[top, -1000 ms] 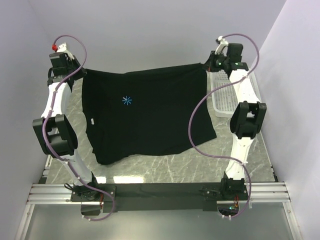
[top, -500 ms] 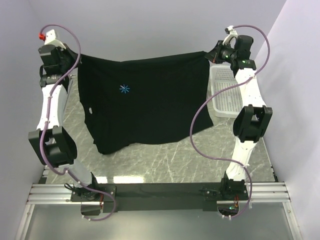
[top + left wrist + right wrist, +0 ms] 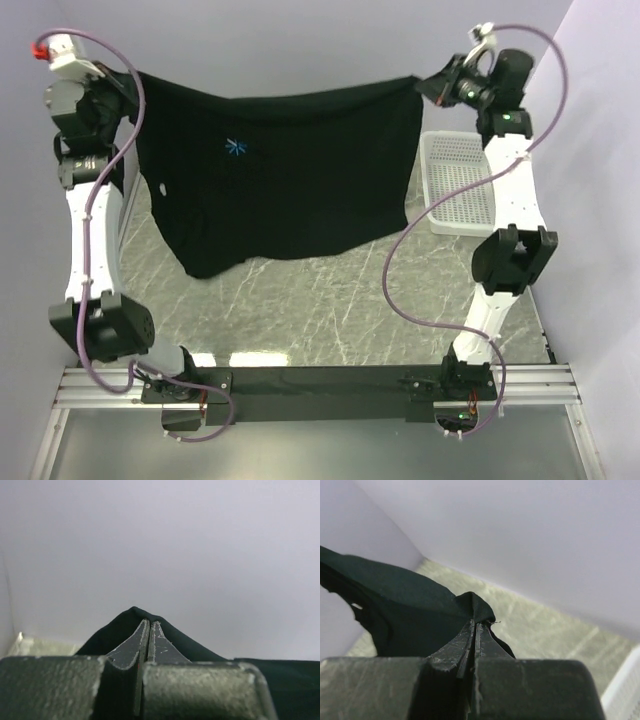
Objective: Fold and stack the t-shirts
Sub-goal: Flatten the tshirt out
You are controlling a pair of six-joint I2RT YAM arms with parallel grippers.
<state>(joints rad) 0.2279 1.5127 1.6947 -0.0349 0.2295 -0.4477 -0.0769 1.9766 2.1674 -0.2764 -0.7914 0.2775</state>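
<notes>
The black t-shirt [image 3: 290,180] with a small light-blue starburst logo [image 3: 233,146] hangs stretched between both raised arms, over the marble table. My left gripper [image 3: 128,78] is shut on the shirt's upper left corner. My right gripper [image 3: 425,84] is shut on the upper right corner. In the left wrist view black cloth [image 3: 175,637] bunches around the shut gripper [image 3: 150,624]. In the right wrist view the shut gripper [image 3: 476,625] pinches a fold of the black cloth [image 3: 405,605]. The shirt's lower edge comes farthest forward at the left.
A white perforated basket [image 3: 458,185] stands at the right side of the table, below the right arm. The grey-green marble table top [image 3: 330,305] shows in front of the shirt. Walls close in on the left, back and right.
Both arms have risen and spread apart, lifting the shirt higher and letting its top edge sag a little more. The lower hem has slid back across the table.
</notes>
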